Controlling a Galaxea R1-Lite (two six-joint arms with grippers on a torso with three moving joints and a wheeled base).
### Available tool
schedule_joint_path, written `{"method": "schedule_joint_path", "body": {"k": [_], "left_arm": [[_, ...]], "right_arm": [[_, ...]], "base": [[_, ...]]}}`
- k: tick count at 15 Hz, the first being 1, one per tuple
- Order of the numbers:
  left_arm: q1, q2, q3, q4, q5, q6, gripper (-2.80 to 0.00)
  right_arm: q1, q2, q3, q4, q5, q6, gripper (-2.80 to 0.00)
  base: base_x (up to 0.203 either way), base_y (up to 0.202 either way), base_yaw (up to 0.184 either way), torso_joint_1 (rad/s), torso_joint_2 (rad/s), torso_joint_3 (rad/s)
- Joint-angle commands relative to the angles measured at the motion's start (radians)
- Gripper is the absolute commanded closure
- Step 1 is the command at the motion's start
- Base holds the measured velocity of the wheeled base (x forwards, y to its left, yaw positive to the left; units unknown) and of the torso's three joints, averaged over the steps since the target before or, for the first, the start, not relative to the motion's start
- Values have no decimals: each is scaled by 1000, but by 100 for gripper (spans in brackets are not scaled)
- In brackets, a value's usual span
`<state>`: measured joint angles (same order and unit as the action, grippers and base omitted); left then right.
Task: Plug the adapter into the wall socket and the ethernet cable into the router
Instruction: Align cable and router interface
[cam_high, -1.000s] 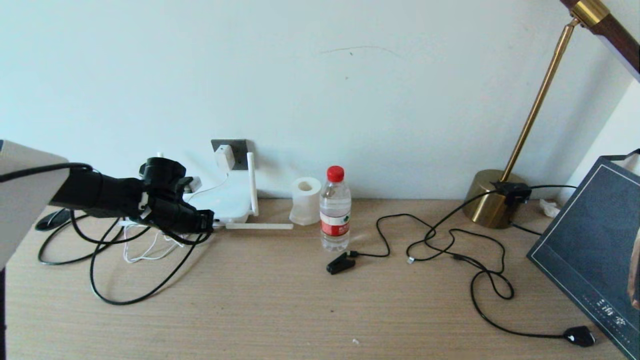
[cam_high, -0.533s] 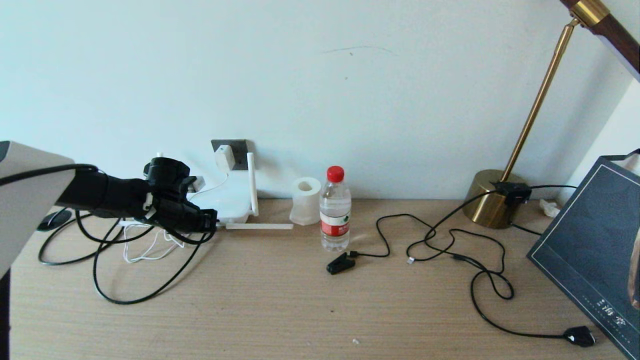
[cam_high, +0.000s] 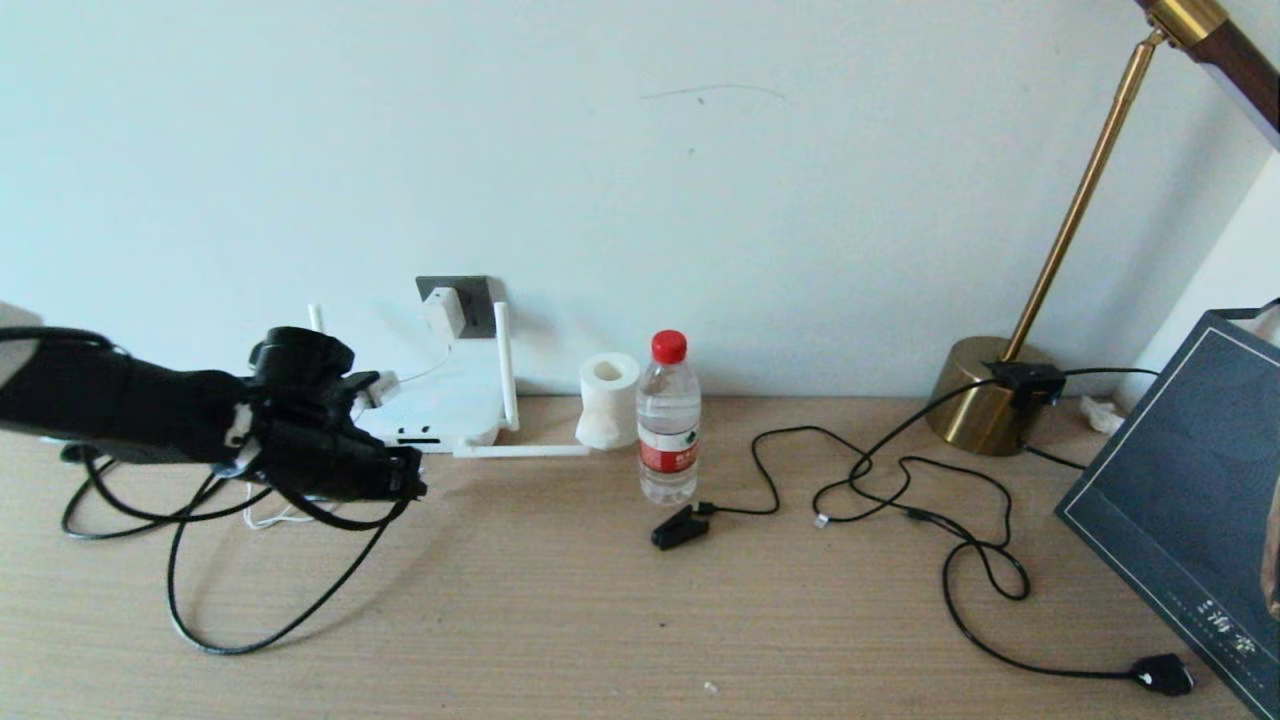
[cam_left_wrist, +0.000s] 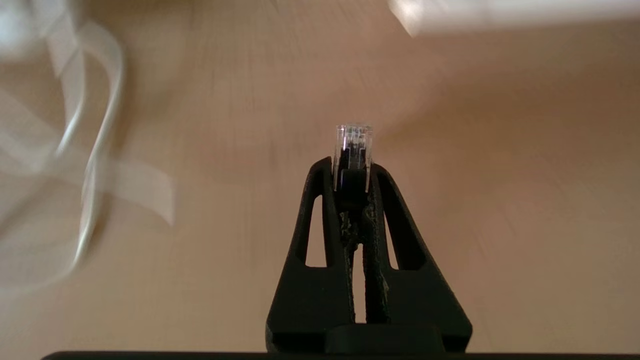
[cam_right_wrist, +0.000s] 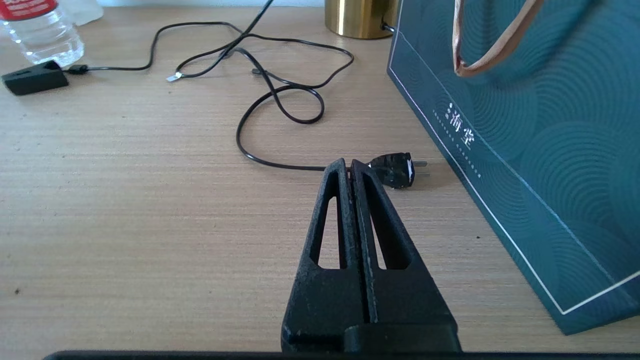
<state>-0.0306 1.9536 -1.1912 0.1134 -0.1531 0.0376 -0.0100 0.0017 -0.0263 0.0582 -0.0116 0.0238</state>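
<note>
The left gripper (cam_left_wrist: 353, 167) hangs over the bench (cam_high: 600, 600) just before the router (cam_high: 440, 405), fingers clenched on the black cable (cam_high: 250, 620), whose clear plug (cam_left_wrist: 353, 142) juts past the tips. The white adapter (cam_high: 440, 310) sits in the grey socket (cam_high: 470, 292). The right gripper (cam_right_wrist: 350, 167) hovers low, fingers pressed together on nothing

The router (cam_high: 440, 405) lies below the wall socket (cam_high: 470, 300), seemingly touching the wall.

In the left wrist view the loops of thin white cord (cam_left_wrist: 95, 165) are blurred. The brass desk lamp (cam_high: 1080, 210) is cut at the top edge, and the dark teal paper bag (cam_high: 1180, 500) at the right edge.
</note>
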Motion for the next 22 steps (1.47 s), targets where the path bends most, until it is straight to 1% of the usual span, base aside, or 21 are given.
{"method": "schedule_joint_path", "body": {"k": [1, 2, 3, 4, 5, 6, 7, 8, 10, 11, 13, 14, 15, 16, 17, 19, 20, 22], "left_arm": [[-2, -271, 133, 2, -23, 27, 0], [-2, -354, 176, 2, -34, 45, 0], [-4, -435, 211, 1, -44, 64, 0], [-10, -510, 228, -2, -65, 86, 0], [-26, -572, 221, -17, -104, 124, 0], [-68, -606, 197, -45, -128, 174, 0], [-130, -615, 170, -78, -135, 228, 0], [-215, -615, 148, -108, -111, 276, 0], [-393, -614, 125, -146, -11, 356, 0], [-496, -610, 118, -157, 46, 390, 0], [-659, -583, 111, -193, 158, 458, 0], [-724, -555, 112, -240, 220, 503, 0], [-766, -527, 116, -312, 259, 549, 0], [-794, -510, 127, -373, 274, 610, 0], [-806, -504, 143, -421, 277, 680, 0], [-820, -492, 191, -528, 277, 795, 0], [-823, -490, 220, -567, 276, 829, 0], [-825, -500, 270, -617, 271, 869, 0]], "right_arm": [[1, 0, 0, 0, -1, -3, 0], [1, 0, -2, 1, -2, -9, 0], [1, 3, -36, 4, 0, 1, 0], [1, 24, -110, 12, 2, 24, 0], [1, 77, -215, 29, 10, 46, 0], [1, 153, -291, 47, 25, 60, 0], [1, 255, -373, 70, 47, 73, 0], [1, 377, -457, 97, 79, 82, 0], [1, 601, -614, 146, 162, 111, 0], [4, 716, -704, 175, 223, 141, 0], [21, 880, -866, 236, 354, 195, 0], [52, 941, -941, 270, 410, 217, 0], [113, 976, -985, 298, 436, 242, 0], [190, 1011, -1032, 323, 453, 288, 0], [265, 1049, -1070, 337, 461, 339, 0], [371, 1132, -1127, 351, 468, 438, 0], [422, 1163, -1149, 353, 469, 493, 0], [522, 1228, -1205, 354, 471, 612, 0]], "base": [[0, 0, 0, 0, 0, 0], [0, 0, 0, 0, 0, 0], [0, 0, 0, 0, 0, 0], [0, 0, 0, 0, 0, 0], [0, 0, 0, 0, 0, 0], [0, 0, 0, 0, 0, 0], [0, 0, 0, 0, 0, 0], [0, 0, 0, 0, 0, 0], [0, 0, 0, 0, 0, 0], [0, 0, 0, 0, 0, 0], [0, 0, 0, 0, 0, 0], [0, 0, 0, 0, 0, 0], [0, 0, 0, 0, 0, 0], [0, 0, 0, 0, 0, 0], [0, 0, 0, 0, 0, 0], [0, 0, 0, 0, 0, 0], [0, 0, 0, 0, 0, 0], [0, 0, 0, 0, 0, 0]]}}
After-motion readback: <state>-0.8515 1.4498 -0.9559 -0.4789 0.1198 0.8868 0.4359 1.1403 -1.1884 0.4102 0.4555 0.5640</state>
